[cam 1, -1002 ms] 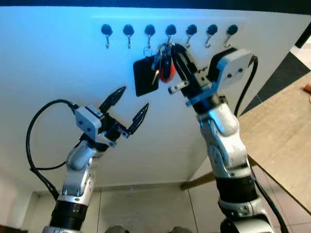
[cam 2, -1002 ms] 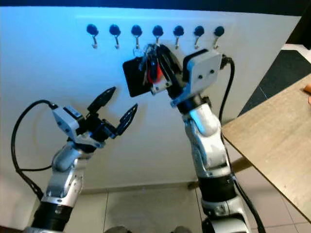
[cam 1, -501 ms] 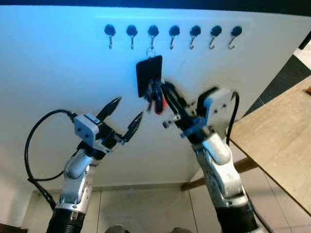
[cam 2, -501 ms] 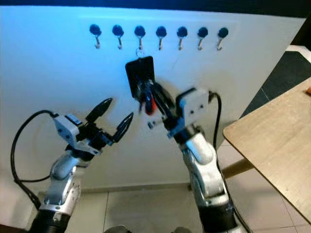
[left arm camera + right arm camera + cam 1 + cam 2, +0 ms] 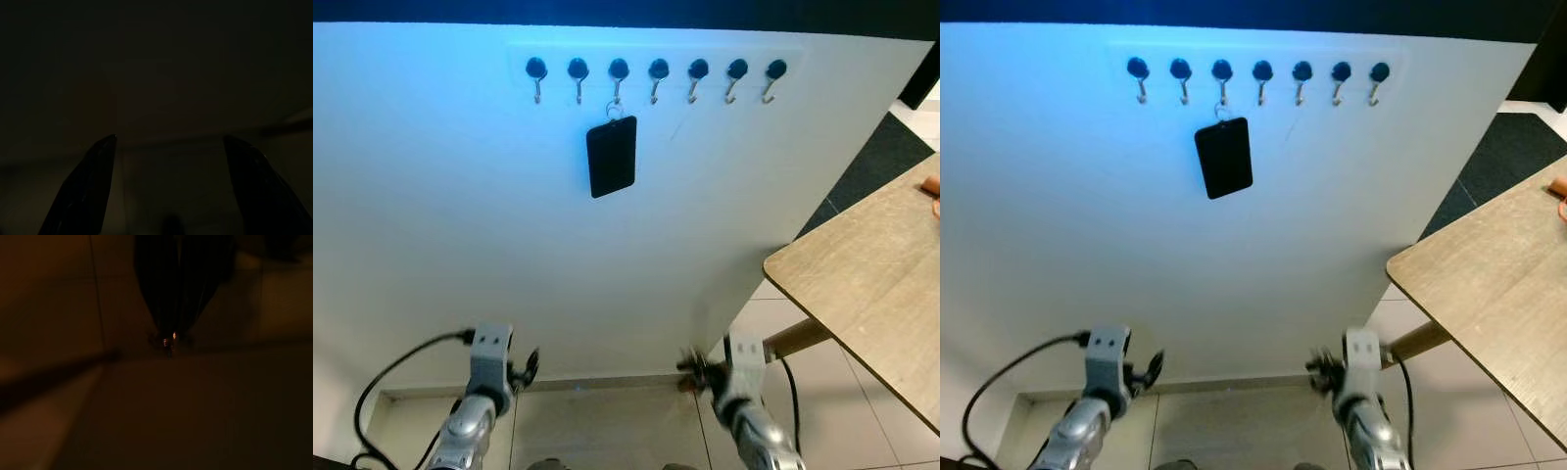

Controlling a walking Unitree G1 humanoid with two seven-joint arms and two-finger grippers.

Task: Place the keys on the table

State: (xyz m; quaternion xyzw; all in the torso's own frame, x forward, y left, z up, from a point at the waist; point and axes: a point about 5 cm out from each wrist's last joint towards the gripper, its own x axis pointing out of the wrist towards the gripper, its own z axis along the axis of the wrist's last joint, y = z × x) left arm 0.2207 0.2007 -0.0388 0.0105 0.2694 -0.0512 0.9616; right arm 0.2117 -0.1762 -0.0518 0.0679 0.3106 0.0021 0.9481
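Note:
Both arms hang low in front of the white wall. My right gripper (image 5: pixel 691 365) is down by the floor; in the dark right wrist view its fingers (image 5: pixel 161 289) are pressed together, with small metal glints of the keys (image 5: pixel 169 339) at their tips. The red fob cannot be made out. My left gripper (image 5: pixel 528 368) hangs on the other side, and in the left wrist view (image 5: pixel 170 139) its two fingers stand well apart with nothing between them. The wooden table (image 5: pixel 871 284) juts in from the right.
A row of several black hooks (image 5: pixel 656 73) runs along the top of the wall, and a black card tag (image 5: pixel 611 157) hangs from the third one. A small orange thing (image 5: pixel 930 184) lies at the table's far edge. Tiled floor (image 5: pixel 607 421) lies below.
The right gripper pulled the keys with the red fob off the hook and dropped low with them. The left arm has lowered too. The black tag stays hanging.

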